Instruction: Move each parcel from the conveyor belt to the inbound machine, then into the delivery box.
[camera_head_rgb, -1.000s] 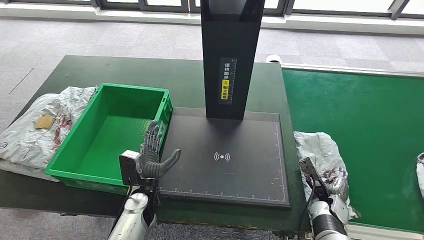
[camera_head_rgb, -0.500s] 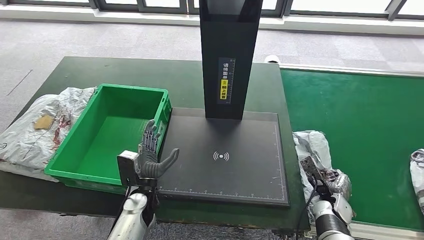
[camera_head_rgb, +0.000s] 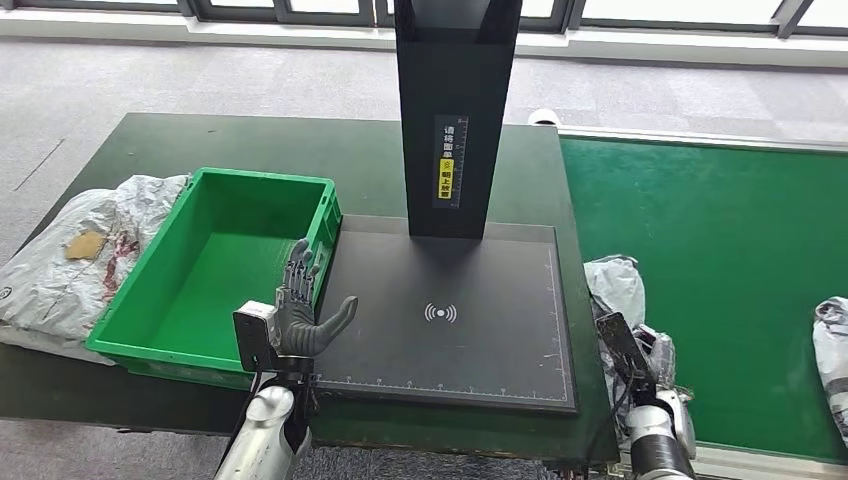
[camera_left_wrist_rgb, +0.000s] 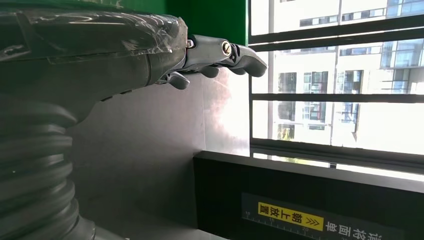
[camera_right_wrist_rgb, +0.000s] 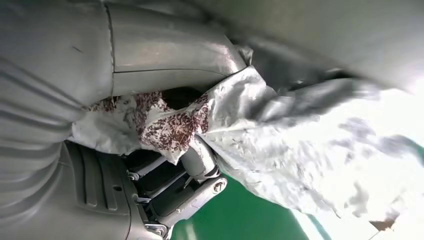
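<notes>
A crumpled grey parcel (camera_head_rgb: 618, 290) with red-brown marks lies at the near left edge of the green conveyor belt (camera_head_rgb: 730, 230). My right hand (camera_head_rgb: 640, 365) grips its near end. In the right wrist view the parcel (camera_right_wrist_rgb: 300, 150) is clamped between the thumb and the darker fingers (camera_right_wrist_rgb: 200, 165). My left hand (camera_head_rgb: 300, 312) is held upright and open over the left edge of the inbound machine's black plate (camera_head_rgb: 480, 350), holding nothing. In the left wrist view my left hand (camera_left_wrist_rgb: 125, 55) has its fingers stretched out over that plate. The green delivery box (camera_head_rgb: 215, 180) stands left of the machine.
The machine's black column (camera_head_rgb: 455, 120) rises at the back of the plate. A second grey parcel (camera_head_rgb: 830, 340) lies on the belt at the right edge. Another grey bag (camera_head_rgb: 70, 250) lies on the table left of the box.
My right hand has drawn the parcel towards me and bunched it up. The second parcel at the right edge has come further into view along the belt. My left hand has not moved.
</notes>
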